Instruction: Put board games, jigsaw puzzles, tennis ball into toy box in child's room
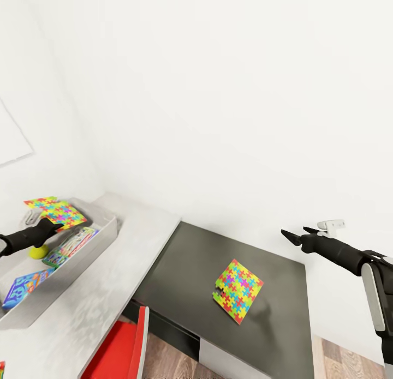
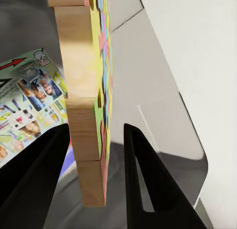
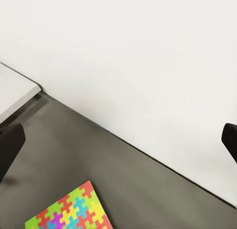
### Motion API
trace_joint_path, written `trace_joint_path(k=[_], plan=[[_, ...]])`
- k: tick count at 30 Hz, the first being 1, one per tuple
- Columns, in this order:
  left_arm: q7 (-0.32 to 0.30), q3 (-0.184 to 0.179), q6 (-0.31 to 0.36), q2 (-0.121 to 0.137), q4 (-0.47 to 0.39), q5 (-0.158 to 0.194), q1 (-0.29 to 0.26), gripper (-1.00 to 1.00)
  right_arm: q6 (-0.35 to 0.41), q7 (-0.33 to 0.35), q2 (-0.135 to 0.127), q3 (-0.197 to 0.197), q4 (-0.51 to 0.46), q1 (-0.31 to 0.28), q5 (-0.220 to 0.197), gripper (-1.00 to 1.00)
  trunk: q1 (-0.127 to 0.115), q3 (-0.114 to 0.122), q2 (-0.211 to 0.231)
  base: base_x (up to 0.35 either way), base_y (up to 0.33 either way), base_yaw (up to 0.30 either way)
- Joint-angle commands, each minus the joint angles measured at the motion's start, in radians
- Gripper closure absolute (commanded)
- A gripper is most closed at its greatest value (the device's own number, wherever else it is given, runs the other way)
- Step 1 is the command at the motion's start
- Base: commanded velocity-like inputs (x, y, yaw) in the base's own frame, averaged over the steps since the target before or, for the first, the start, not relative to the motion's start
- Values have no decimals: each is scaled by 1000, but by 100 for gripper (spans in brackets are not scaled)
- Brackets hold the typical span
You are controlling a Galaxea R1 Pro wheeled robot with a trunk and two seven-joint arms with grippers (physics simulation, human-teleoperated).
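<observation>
Left gripper (image 1: 54, 226) has one puzzle (image 1: 56, 212) between its fingers (image 2: 42, 164), held over the far end of the toy box (image 1: 106, 229). In the left wrist view the puzzle sits edge-on between the two fingers with slight gaps either side, so the hold looks loose or just opening; can't tell if the pads bear on it.

Handling, judged: a thick stiff wooden board, light, smooth faces. Interlocked pieces could flex or part if pinched at a corner, so grip should go on an edge mid-span, across the thickness. Likely slips if tilted in a slack grip.

Look: yellow, pink, blue, green, orange pieces on the face, tan edge.

Box already holds the ball (image 1: 38, 252), a game (image 1: 70, 246) with printed photos, and a blue game (image 1: 24, 286) nearer the robot.

Second puzzle (image 1: 238, 290) lies flat on the dark top (image 1: 180, 270), well apart from the box, lying at an angle to the top's edges. Lying flush, it gives no edge to pinch; probably needs sliding to the rim first.

Right gripper (image 1: 295, 235) hovers above the dark top, fingers wide open, holding nothing.
</observation>
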Motion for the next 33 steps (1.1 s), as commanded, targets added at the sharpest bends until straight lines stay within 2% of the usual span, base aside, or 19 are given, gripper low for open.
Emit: trace_joint_path(k=[1,18,33], plan=[[-1,5,7,-3,1,3,-2,100,8,1,0,-1,-1,-1,-5,-100,0,-3,-2,0,0,0],[4,5,10,-39,22,3,-49,100,8,1,0,12,-1,-2,-5,-100,0,-30,-2,0,0,0],[7,5,10,-39,22,3,-53,100,9,1,-1,12,-1,-3,-5,-100,0,-54,-2,0,0,0]])
